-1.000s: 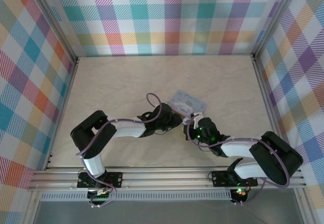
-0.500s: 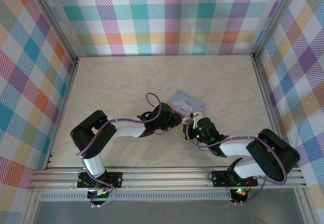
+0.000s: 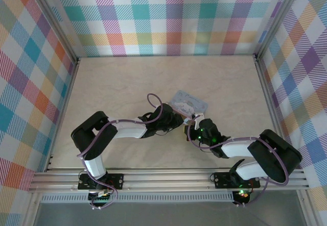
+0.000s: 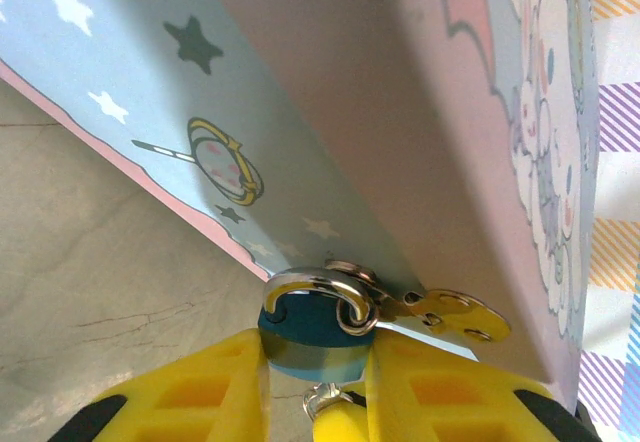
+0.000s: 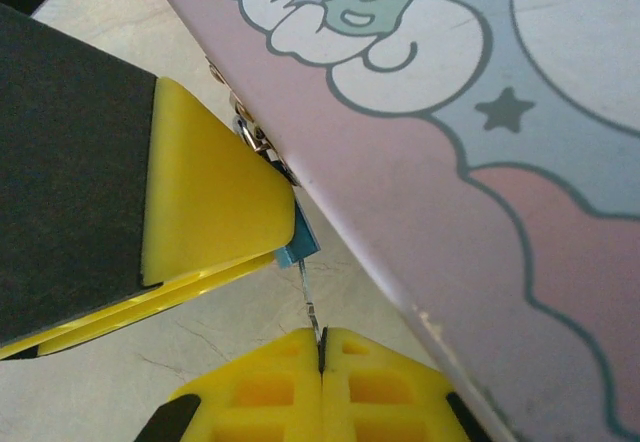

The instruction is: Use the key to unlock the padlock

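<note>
The teal padlock (image 4: 312, 340) hangs by its silver shackle (image 4: 305, 284) from the brass hasp (image 4: 462, 318) of the pale blue tin (image 4: 330, 112). My left gripper (image 4: 315, 350) is shut on the lock body, one yellow finger (image 4: 205, 387) on each side. In the right wrist view my right gripper (image 5: 320, 340) is shut on the key (image 5: 307, 288). This thin grey blade runs up into the underside of the padlock (image 5: 301, 241), beside the left finger (image 5: 210, 202). From above, the left gripper (image 3: 180, 122) and the right gripper (image 3: 193, 126) meet at the tin's (image 3: 189, 102) near edge.
The tin with its white cartoon dog (image 5: 330, 12) lies close over both grippers. The beige tabletop (image 3: 122, 83) stretches to the plaid walls (image 3: 168, 16) at the left, back and right. A metal rail (image 3: 168, 177) runs along the near edge.
The right arm's elbow and forearm have shifted slightly to the left. Both grips and the left arm look unchanged.
</note>
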{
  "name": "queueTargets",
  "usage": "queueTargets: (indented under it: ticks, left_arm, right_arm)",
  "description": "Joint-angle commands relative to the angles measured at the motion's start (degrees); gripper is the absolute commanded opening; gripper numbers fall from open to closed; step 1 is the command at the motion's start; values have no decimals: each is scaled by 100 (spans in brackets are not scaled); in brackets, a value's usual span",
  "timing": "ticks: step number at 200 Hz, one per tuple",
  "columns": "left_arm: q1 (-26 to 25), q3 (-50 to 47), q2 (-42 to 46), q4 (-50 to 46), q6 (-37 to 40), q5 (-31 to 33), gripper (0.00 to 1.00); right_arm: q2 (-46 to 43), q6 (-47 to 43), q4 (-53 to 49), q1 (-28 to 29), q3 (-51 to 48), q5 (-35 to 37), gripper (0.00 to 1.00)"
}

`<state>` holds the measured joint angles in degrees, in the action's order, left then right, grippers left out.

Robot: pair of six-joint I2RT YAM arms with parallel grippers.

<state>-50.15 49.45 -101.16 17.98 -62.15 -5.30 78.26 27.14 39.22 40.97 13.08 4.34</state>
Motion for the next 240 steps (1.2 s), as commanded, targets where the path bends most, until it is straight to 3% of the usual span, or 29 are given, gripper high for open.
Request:
queueTargets:
  ticks: [1, 120, 240]
  left_arm:
    - [5, 150, 156, 39, -34, -96, 28]
    - [5, 170, 106, 22, -104, -118, 28]
    - [-5, 166, 132, 4, -168, -125, 28]
  right_arm:
    - [51, -176, 440, 8, 98, 234, 0]
    - [145, -652, 898, 7, 107, 225, 0]
    - [179, -1126, 512, -55, 113, 506, 0]
